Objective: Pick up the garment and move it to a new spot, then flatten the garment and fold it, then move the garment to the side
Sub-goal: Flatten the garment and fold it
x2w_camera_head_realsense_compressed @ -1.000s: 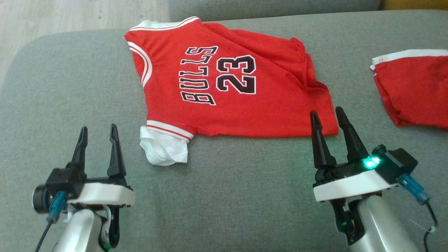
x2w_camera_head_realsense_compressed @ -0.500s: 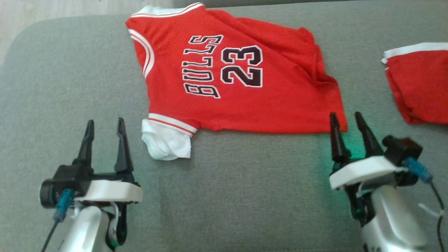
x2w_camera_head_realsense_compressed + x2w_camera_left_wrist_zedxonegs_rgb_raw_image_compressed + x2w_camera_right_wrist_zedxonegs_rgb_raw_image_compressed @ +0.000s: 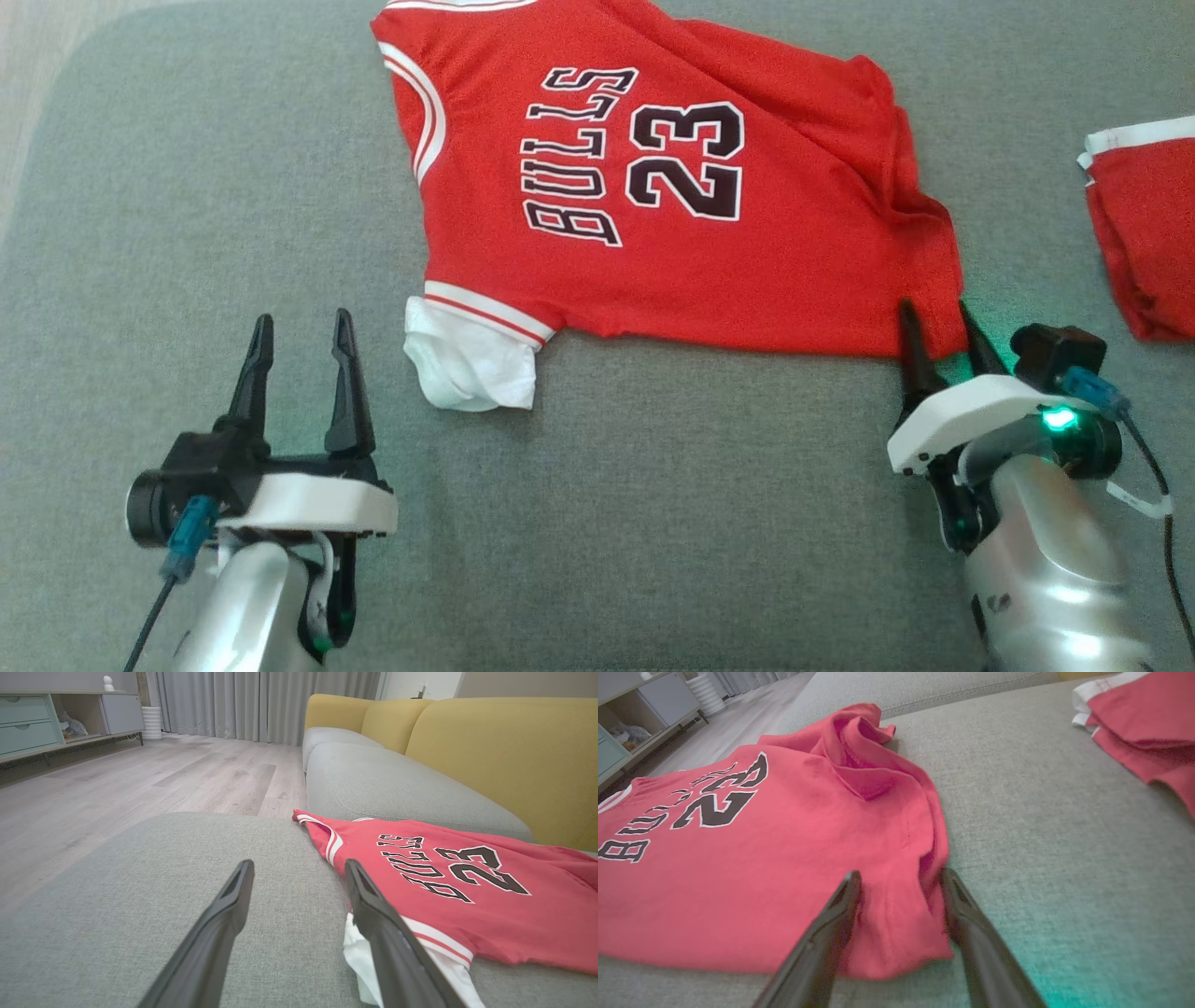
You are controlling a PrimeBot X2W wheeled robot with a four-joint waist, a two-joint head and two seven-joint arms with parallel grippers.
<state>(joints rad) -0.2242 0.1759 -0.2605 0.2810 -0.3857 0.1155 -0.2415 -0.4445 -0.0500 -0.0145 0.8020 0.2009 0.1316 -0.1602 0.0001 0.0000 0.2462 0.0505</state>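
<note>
The red jersey lay crosswise on the sofa cushion. Its near corner sat between the right pincer's parted, not-yet-clenched jaws. From the released left pincer, it lay ahead-right, apart.

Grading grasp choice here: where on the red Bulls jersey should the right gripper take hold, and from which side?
The near right hem corner of the jersey, approached low from the cushion's near edge. The cloth is rumpled farther along the hem, but this corner is a free, slightly lifted edge, and the open right gripper straddles it.
</note>
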